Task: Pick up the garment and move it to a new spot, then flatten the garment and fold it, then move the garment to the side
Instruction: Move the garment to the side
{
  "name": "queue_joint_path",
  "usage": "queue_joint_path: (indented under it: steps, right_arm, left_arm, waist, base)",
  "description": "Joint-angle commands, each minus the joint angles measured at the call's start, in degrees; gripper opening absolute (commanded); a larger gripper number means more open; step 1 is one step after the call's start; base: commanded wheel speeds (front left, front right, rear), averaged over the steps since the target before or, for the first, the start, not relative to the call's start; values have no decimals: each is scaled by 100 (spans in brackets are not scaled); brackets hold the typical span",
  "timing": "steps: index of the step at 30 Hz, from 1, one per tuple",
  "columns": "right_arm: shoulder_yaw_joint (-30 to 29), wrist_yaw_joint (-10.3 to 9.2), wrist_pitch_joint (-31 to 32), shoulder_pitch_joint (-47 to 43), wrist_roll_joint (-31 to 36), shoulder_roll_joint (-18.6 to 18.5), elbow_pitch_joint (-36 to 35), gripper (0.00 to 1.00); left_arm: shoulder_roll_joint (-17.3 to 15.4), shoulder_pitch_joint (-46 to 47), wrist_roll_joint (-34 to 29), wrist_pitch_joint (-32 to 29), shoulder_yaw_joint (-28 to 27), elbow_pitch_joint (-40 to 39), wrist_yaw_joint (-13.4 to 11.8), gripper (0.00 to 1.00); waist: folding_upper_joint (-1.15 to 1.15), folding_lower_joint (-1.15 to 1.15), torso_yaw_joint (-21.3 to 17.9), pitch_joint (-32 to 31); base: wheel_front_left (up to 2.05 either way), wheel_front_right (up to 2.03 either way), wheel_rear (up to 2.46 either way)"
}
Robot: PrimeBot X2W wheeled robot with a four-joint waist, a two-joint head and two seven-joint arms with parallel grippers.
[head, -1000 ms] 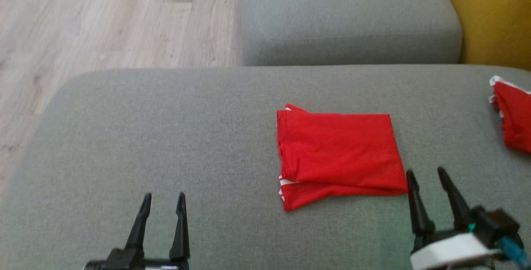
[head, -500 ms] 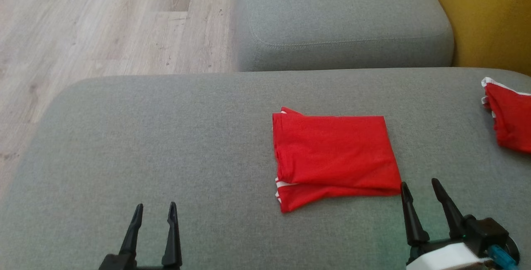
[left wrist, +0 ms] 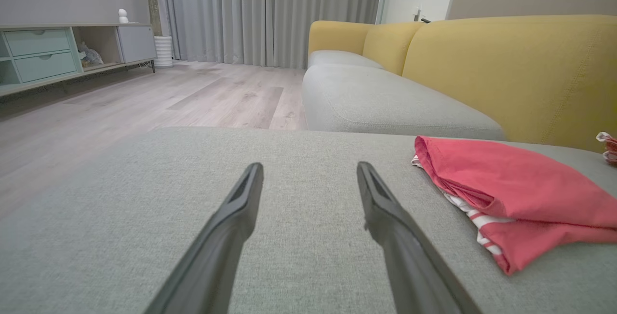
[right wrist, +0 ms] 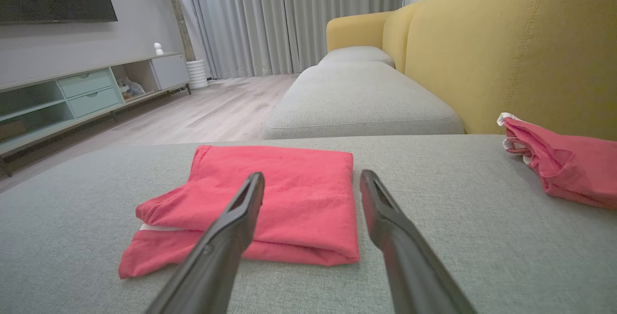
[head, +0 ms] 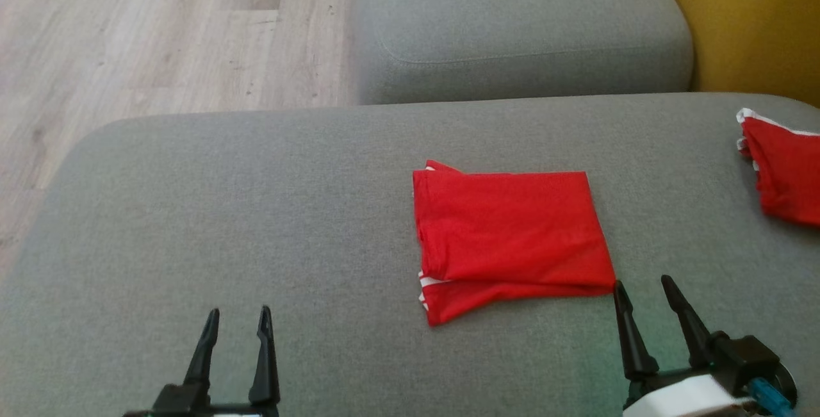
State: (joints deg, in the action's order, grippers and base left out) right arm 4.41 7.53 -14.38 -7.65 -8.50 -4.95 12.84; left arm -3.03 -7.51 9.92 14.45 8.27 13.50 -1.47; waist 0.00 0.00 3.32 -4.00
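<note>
The folded red garment [head: 509,237] lies flat on the grey sofa cushion [head: 256,212]. The right gripper [head: 642,281] stands open and empty just beside its corner. The left gripper [head: 239,309], also open and empty, is well apart.

You have one folded garment right of centre on the near seat cushion, with a claw at either side of your view.

In your head view the folded garment [head: 512,237] lies flat on the near seat cushion [head: 256,212], right of its middle. Your right claw [head: 642,281] sits just before the garment's near right corner; you cannot tell whether it touches. Your left claw [head: 238,310] is well apart to the left, over the cushion. A second garment [head: 785,173] lies on the same cushion at the far right, apart from the first and near the sofa back [head: 756,13]. Behind the near cushion sits a far seat cushion [head: 512,20], with the floor [head: 128,39] to its left. In your left wrist view a cabinet [left wrist: 48,53] stands across that floor, with curtains [left wrist: 270,10] behind.
</note>
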Motion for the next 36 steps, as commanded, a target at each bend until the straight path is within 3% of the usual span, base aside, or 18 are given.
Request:
queue_joint_path:
  steps: [1, 11, 16, 23, 31, 32, 34, 36]
  right_arm:
    - [149, -4, -62, 268, 26, -38, -152, 100]
    - [167, -4, -62, 429, 12, -10, -37, 100]
    - [259, -4, -62, 969, -42, -22, 258, 100]
    - [223, -4, -28, 2332, -417, -98, 1461, 100]
    - [323, -4, 700, 3414, -409, -203, 3044, 100]
    - [379, -4, 798, 3461, -457, -172, 3212, 90]
    - [515, -4, 860, 3529, -594, -118, 3420, 0]
    - [688, -4, 666, 3641, -747, -133, 3469, 0]
  left_arm:
    - [15, 340, -14, 55, -216, -166, -21, 100]
    - [15, 478, -56, 55, -191, -197, -48, 100]
    - [15, 715, -107, 55, -112, -322, -62, 100]
    - [15, 1140, -178, 55, 133, -493, -81, 100]
    - [15, 1423, -146, 55, 335, -517, -129, 100]
    - [15, 1440, -142, 55, 351, -513, -139, 100]
    - [15, 1457, -128, 55, 361, -511, -166, 100]
    - [15, 1467, -122, 55, 332, -563, -211, 100]
  waist:
    - [0, 0, -46, 41]
    - [0, 0, -219, 334]
    - [0, 0, -314, 831]
    - [0, 0, -286, 1519]
    - [0, 0, -87, 1853]
    - [0, 0, -65, 1867]
    - [0, 0, -38, 1895]
    - [0, 0, -81, 1978]
  base:
    - [0, 0, 0]
    - [0, 0, 0]
    - [0, 0, 0]
    - [0, 0, 0]
    - [0, 0, 0]
    - [0, 0, 0]
    - [0, 0, 0]
    - [0, 0, 0]
